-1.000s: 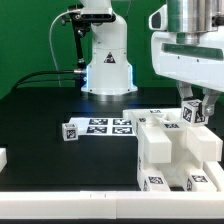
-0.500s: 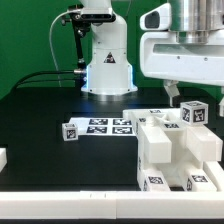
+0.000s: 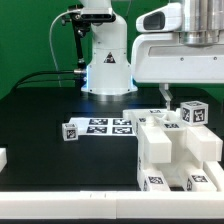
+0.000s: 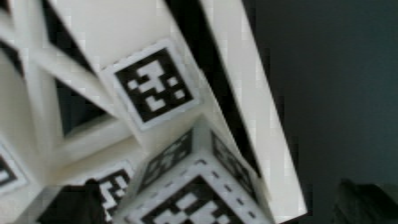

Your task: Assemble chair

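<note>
Exterior view: white two-finger gripper (image 4: 205, 207) hangs over the cluster of white blocky chair parts (image 3: 160, 150) at the exterior view's right. One finger (image 3: 165, 93) is just above them, not touching.

Wrist view: dark fingertips spread wide, tagged white parts below them, nothing clamped, so the jaws read as parted and empty.

Small white tagged cube (image 3: 195, 112) sits on top of the cluster, near that finger. The parts are bunched tight, probably so the joints line up.

Flat white marker board (image 3: 100, 127) lies apart, toward the pale robot base (image 3: 105, 60).

Judgement: the hover suits choosing the next grasp from above.
</note>
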Robot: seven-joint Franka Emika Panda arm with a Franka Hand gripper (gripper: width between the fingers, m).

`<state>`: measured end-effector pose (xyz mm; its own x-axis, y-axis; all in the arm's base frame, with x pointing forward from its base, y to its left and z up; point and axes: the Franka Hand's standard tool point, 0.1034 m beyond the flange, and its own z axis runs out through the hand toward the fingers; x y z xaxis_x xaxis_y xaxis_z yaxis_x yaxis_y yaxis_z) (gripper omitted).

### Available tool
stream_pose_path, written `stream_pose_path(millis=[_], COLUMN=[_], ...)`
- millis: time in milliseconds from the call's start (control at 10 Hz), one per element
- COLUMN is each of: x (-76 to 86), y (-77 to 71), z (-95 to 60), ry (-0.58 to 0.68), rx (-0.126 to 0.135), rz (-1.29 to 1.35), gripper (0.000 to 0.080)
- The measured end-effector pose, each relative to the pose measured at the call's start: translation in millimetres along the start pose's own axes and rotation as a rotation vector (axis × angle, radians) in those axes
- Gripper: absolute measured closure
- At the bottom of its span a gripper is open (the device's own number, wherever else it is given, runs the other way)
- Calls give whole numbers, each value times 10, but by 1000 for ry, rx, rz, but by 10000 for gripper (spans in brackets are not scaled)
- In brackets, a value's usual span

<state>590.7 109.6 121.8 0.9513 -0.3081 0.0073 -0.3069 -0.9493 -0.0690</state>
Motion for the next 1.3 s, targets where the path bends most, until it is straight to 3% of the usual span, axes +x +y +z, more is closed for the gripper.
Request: stream_pose_path(millis=[100, 400, 500, 600, 700, 1300], x=[13, 7, 7, 5, 4, 8], y=[12, 23, 23, 18, 15, -6], z=[18, 40, 42, 42, 43, 34], ry=[22, 33, 33, 32, 31, 25], rx=[-4, 0, 1, 5, 9, 27], rz=[-110, -47, 11, 84, 166, 724], gripper=[151, 181, 366, 366, 520, 519])
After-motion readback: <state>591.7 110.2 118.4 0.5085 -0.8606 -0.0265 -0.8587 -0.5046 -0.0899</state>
